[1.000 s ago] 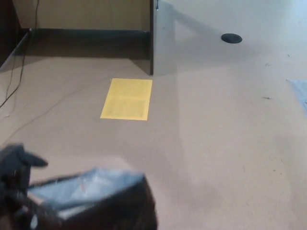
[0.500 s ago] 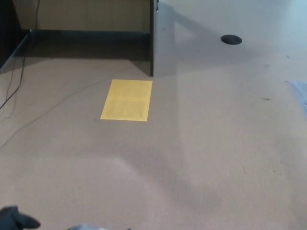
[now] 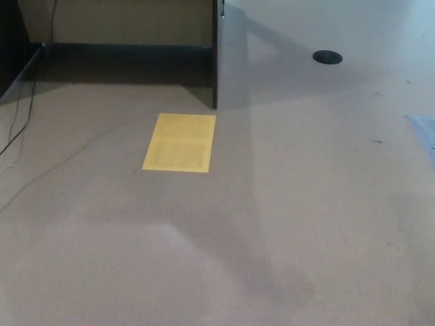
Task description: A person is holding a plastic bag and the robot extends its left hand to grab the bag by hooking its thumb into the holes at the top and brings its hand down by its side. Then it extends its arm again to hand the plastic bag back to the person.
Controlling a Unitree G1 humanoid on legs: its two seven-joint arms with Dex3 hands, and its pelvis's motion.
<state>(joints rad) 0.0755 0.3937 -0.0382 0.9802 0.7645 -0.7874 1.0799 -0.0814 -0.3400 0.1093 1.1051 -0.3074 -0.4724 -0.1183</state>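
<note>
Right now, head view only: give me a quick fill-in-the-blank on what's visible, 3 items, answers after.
1. The flat rectangular sheet lying on the floor is ____ in colour.
2. The number of robot hands showing in this view is ____.
3. The dark round disc on the floor sits toward the picture's upper ____ side.
4. The thin cable trails across the floor on the picture's ____ side.

Missing words: yellow; zero; right; left

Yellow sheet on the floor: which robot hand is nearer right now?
Can't say: neither the left nor the right robot hand is in view. The head view shows the yellow sheet lying flat on the floor.
</note>
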